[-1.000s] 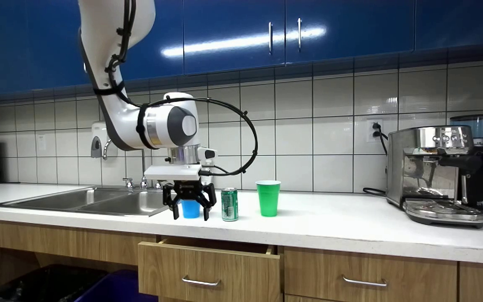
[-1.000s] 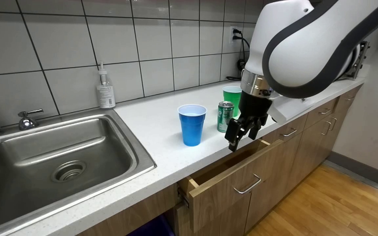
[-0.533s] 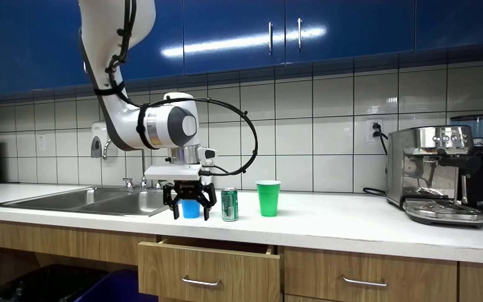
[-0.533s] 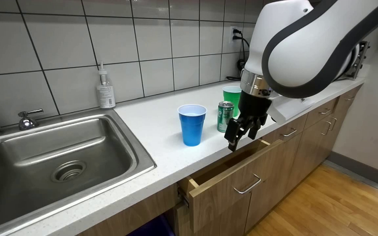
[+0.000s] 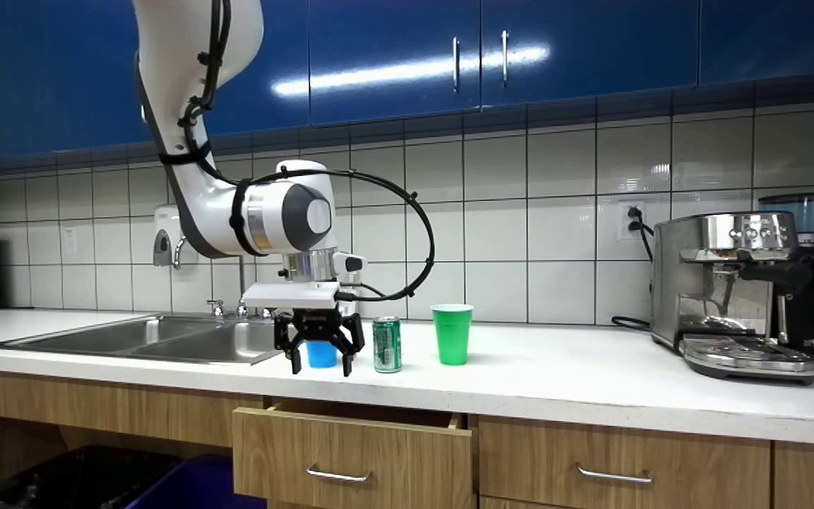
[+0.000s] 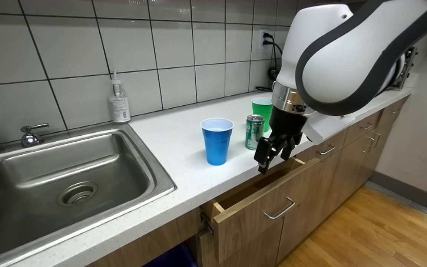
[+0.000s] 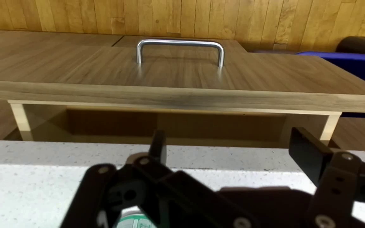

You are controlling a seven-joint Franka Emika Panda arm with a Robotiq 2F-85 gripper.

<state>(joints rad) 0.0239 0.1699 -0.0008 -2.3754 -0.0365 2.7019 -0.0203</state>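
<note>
My gripper [image 5: 321, 365] hangs open and points down, its two fingers wide apart with nothing between them. In the wrist view the gripper [image 7: 233, 150] shows over the counter's front edge, above a pulled-out wooden drawer [image 7: 182, 74]. A blue cup [image 6: 217, 142] stands upright on the counter; in an exterior view the gripper partly covers it. Beside it is a green can [image 5: 387, 345], whose top edge peeks in at the bottom of the wrist view. Farther along stands a green cup [image 5: 453, 334]. The gripper touches none of these.
A steel sink [image 6: 132, 178] is set into the counter [image 5: 555, 367] near the blue cup. An espresso machine [image 5: 725, 297] stands farther along. The drawer's handle [image 6: 280, 209] sticks out in front. Blue cabinets [image 5: 393, 56] hang above. A soap bottle [image 6: 119, 104] stands behind the sink.
Over the last half second the arm and gripper have sunk slightly in both exterior views. The cups, the can and the drawer have not moved, and the gripper has stayed open.
</note>
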